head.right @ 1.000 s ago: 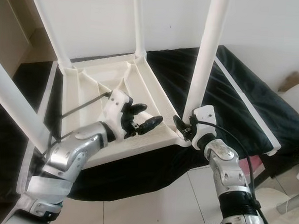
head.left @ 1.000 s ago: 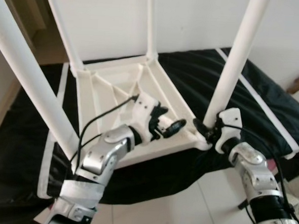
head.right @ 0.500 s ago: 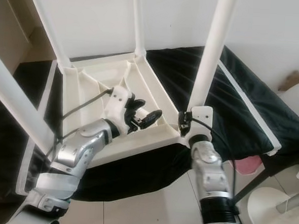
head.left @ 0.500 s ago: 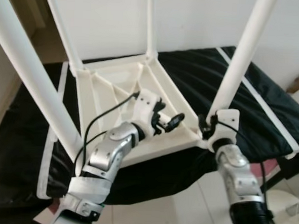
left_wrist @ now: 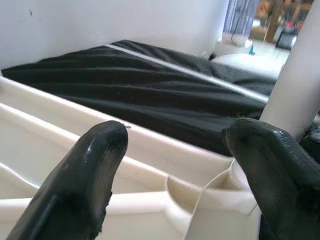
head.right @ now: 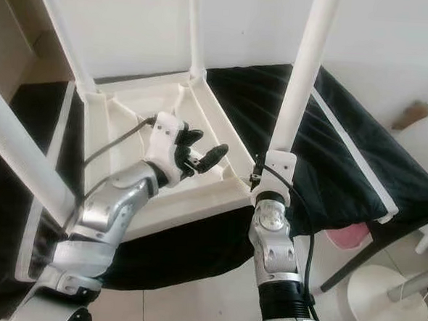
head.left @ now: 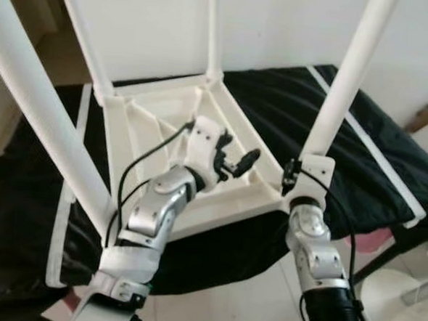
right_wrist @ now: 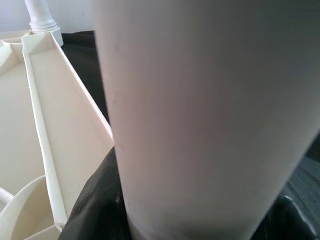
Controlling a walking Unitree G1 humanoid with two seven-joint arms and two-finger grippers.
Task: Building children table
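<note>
I keep the right pincer (head.left: 291, 181) clenched around the near right leg (head.left: 348, 78) at its socket to turn it in, while the left pincer (head.left: 237, 162) hovers released over the upturned tabletop (head.left: 158, 128) on the black-covered table (head.left: 375, 141)

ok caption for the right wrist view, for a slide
Right gripper clamped around a white table leg, beside the upturned tabletop's ribbed underside.
</note>
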